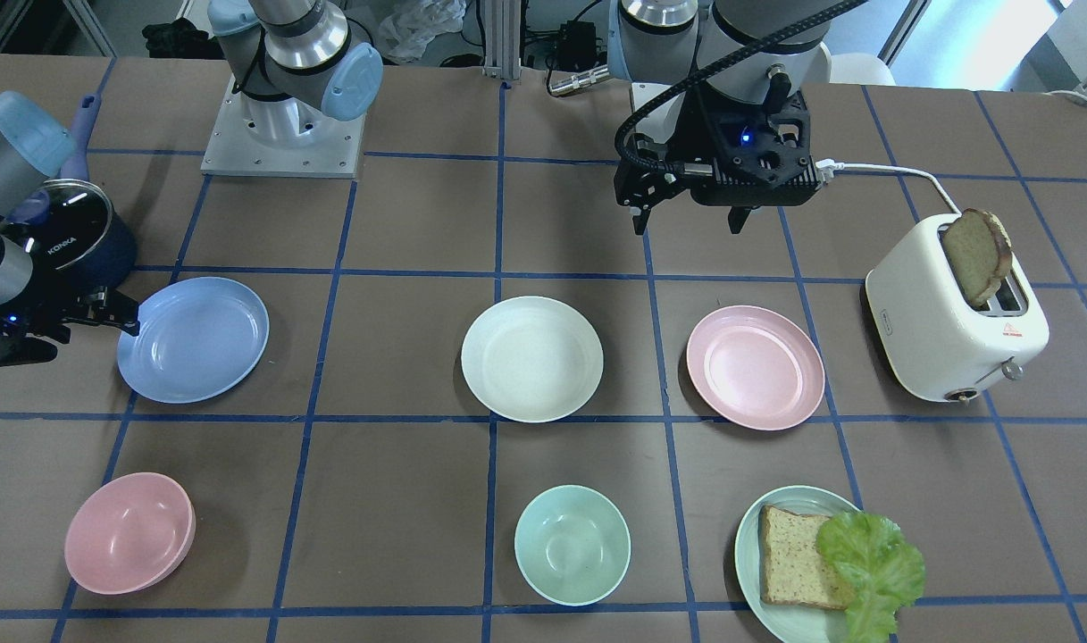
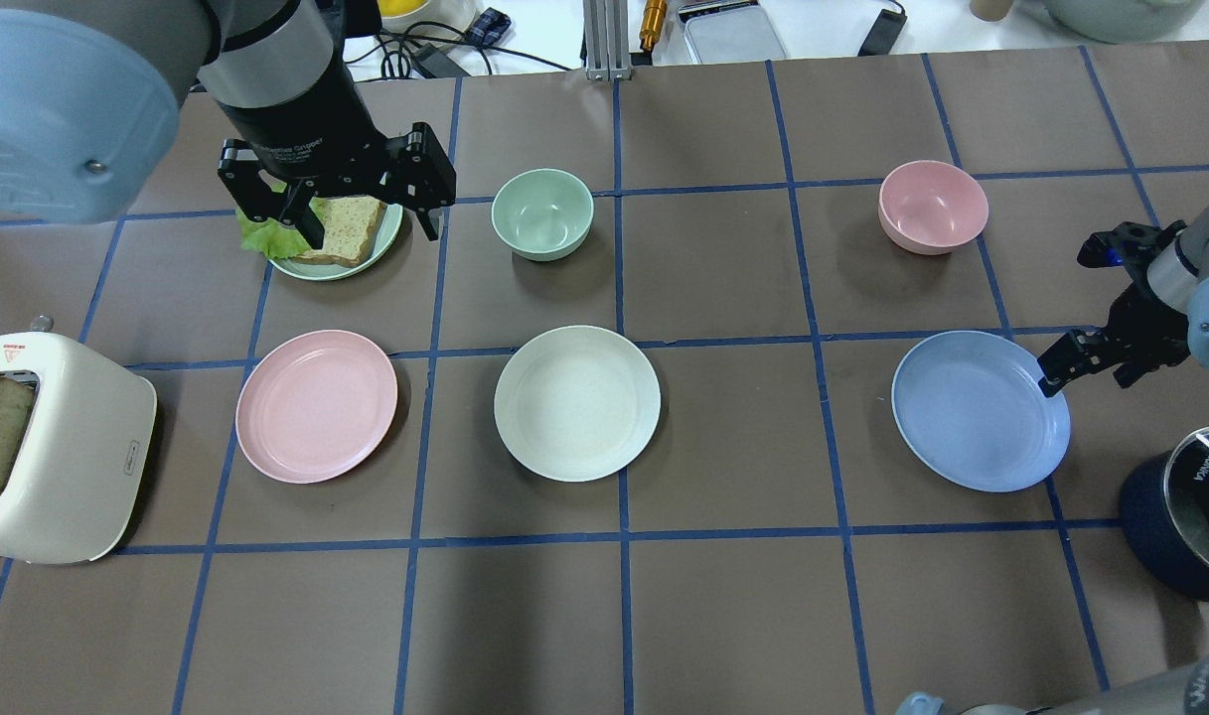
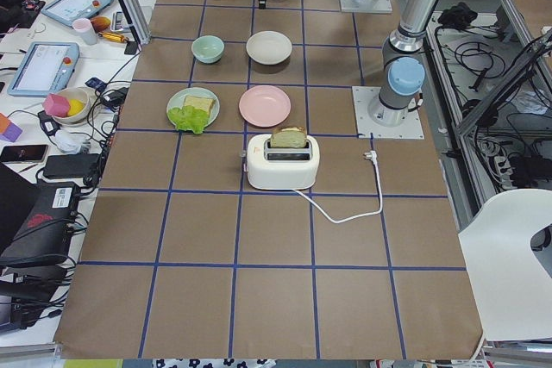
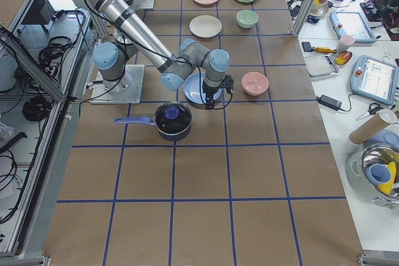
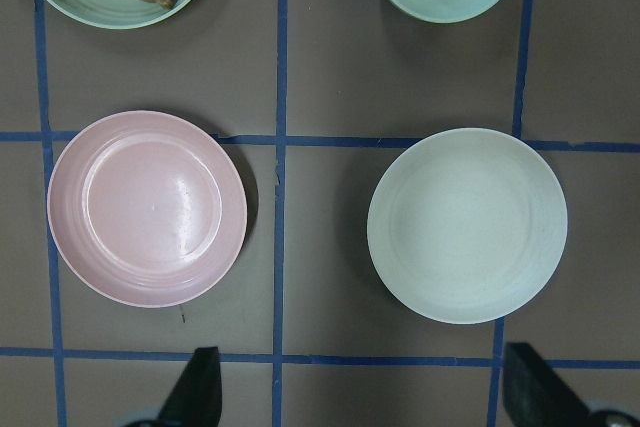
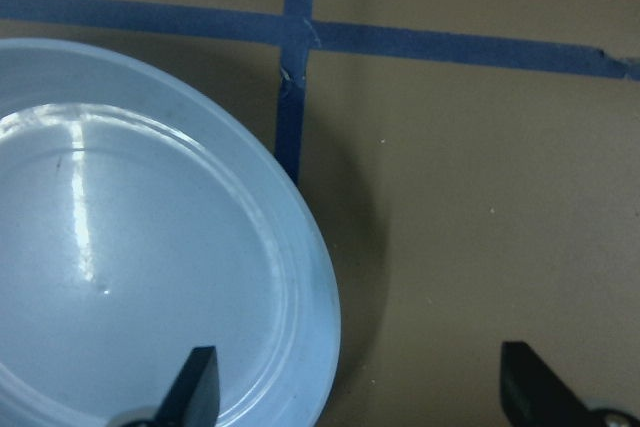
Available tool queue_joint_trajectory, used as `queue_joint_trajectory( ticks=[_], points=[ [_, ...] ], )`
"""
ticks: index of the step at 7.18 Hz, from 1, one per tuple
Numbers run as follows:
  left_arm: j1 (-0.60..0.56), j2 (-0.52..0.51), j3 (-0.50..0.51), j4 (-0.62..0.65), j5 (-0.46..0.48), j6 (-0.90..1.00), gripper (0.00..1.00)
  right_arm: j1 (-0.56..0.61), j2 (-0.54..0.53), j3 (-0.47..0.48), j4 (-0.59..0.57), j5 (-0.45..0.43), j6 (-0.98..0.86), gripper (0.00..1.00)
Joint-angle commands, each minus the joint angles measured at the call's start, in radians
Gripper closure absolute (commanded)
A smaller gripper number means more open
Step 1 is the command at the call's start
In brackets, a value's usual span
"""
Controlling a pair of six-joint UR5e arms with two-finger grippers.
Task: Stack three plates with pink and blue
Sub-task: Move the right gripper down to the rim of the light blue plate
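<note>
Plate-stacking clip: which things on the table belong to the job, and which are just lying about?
Part of the job: cream-white plate, pink plate, blue plate, and the open right end effector at the blue plate's rim.

Lying about: pink bowl, mint bowl, green plate with bread and lettuce, toaster, dark lidded pot.

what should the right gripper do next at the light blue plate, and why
Probably ease the right gripper down and shut it on the rim of the round light blue plastic plate: its jaws stand open astride that rim, one finger over the plate, one outside, nothing gripped yet.
</note>
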Motion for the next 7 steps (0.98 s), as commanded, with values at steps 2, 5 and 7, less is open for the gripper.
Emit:
queue_joint_trajectory(
  ticks=[2, 5, 7],
  points=[
    [0.001, 0.002, 0.0, 0.0, 0.0, 0.0, 0.0, 0.011, 0.006, 0.009, -0.028, -0.007, 0.17, 0.0],
    [0.001, 0.0, 0.0, 0.0, 0.0, 0.0, 0.0, 0.011, 0.007, 0.108, -0.193, -0.003, 0.174, 0.0],
    [0.002, 0.0, 0.0, 0.0, 0.0, -0.002, 0.0, 0.011, 0.002, 0.115, -0.2, -0.003, 0.168, 0.04]
  ],
)
